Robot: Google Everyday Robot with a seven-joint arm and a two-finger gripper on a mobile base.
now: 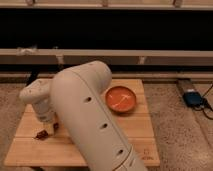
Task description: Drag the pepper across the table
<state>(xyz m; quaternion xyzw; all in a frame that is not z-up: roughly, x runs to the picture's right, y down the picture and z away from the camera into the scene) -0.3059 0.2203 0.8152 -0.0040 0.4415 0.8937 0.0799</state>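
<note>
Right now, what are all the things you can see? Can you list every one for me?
table: one, pale wooden planks, middle of the view, standing on a speckled floor.
bowl: one, orange and round, on the far right part of the table.
pepper: one, dark red-brown, small, on the table near its left edge in the picture.
blue box: one, blue, on the floor to the right of the table, with a dark cable.
arm: one, white and big, reaching across the table and hiding part of it.
gripper: one, at the arm's end, down at the tabletop right beside the pepper.
</note>
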